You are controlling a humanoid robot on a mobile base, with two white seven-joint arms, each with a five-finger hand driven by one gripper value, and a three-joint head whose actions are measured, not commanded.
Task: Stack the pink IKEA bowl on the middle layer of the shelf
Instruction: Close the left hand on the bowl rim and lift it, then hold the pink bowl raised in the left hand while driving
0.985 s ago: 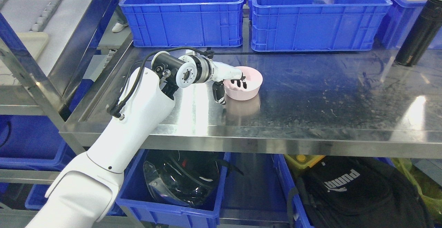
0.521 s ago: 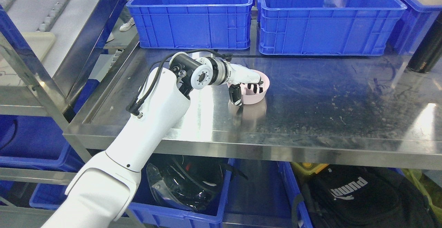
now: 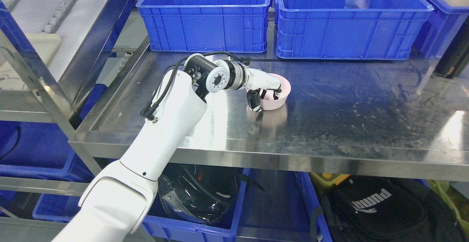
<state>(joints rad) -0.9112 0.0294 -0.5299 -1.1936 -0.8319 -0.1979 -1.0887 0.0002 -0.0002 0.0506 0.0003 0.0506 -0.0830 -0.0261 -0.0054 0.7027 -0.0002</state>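
Just 1 pink bowl (image 3: 279,96) on the steel shelf (image 3: 329,125), left hand (image 3: 264,88) fingers clamped on its rim.

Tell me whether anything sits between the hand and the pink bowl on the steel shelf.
Nothing does. The left hand already grips the pink bowl at its near-left rim, fingers inside and thumb outside. The steel shelf around the bowl is bare; the blue crates stand behind, apart from it.
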